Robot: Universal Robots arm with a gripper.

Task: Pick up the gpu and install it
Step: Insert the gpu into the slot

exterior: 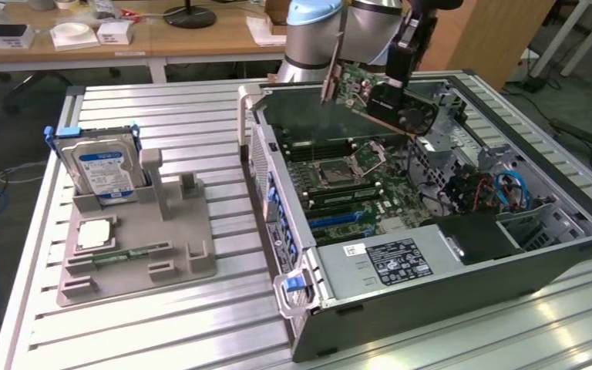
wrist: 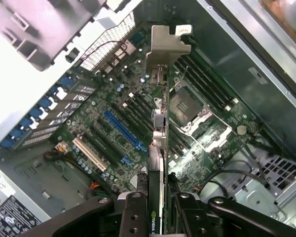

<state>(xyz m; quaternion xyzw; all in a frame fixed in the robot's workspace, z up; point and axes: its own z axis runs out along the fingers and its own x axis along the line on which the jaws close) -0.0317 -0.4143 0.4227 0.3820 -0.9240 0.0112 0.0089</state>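
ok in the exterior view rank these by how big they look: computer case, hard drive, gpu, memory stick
1. computer case
2. hard drive and gpu: look alike, gpu sits farther back, so unranked
3. memory stick

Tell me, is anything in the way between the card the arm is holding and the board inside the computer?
Nothing visible is. The gripper holds the gpu above the open case, with only air between it and the motherboard below. The cables lie off to the exterior view's right.
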